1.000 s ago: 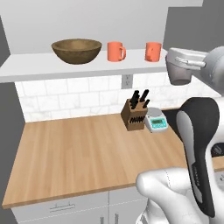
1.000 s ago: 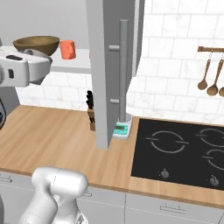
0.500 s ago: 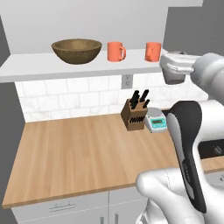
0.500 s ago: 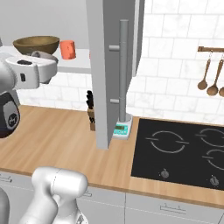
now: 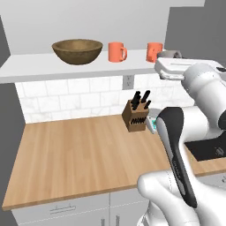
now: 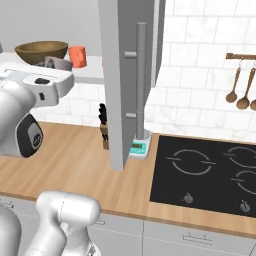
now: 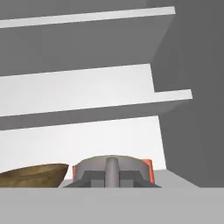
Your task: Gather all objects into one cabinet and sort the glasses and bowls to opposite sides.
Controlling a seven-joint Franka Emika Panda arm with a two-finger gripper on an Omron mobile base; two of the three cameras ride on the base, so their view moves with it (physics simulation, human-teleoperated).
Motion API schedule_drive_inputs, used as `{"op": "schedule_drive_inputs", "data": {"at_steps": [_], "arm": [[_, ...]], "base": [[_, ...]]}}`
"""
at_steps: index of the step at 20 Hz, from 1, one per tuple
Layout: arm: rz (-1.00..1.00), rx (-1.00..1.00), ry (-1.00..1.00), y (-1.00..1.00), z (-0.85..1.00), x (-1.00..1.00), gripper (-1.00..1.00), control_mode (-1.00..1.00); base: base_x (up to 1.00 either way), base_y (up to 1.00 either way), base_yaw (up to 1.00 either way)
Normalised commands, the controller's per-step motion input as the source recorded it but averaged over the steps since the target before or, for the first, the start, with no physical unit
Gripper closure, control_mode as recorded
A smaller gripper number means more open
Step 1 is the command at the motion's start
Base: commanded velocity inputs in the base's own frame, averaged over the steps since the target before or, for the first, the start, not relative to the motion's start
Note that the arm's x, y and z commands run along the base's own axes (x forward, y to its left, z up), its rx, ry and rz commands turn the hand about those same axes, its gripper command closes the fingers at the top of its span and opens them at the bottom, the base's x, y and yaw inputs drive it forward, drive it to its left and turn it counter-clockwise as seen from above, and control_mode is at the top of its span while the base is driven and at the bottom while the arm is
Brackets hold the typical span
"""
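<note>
Hand (image 5: 164, 66): clamped on the grey-green mug (image 5: 170, 54), and it's slid left this last second.
Mug: 1 o'clock, just beside the right orange mug (image 5: 154, 51) at the shelf (image 5: 66, 70) end.
Wooden bowl (image 5: 77, 50): 11 o'clock.
Meaning: I'd say set-down is close.

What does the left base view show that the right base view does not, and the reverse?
Left base view alone: a second orange mug and the wooden counter's left end. Right base view alone: the hanging wooden spoons. Shared: the black cooktop, the wooden bowl, one orange mug, the knife block, and a grey-green mug at the arm's hand.
</note>
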Motion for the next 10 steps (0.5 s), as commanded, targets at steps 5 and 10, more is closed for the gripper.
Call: {"op": "schedule_drive_inputs", "data": {"at_steps": [5,10], "arm": [[0.00,-0.02,-0.03,0.00,0.00,0.50,1.00,-1.00],[0.00,-0.06,-0.19,0.00,-0.01,0.34,1.00,-1.00]], "base": [[0.00,0.00,0.00],[0.00,0.00,0.00]]}}
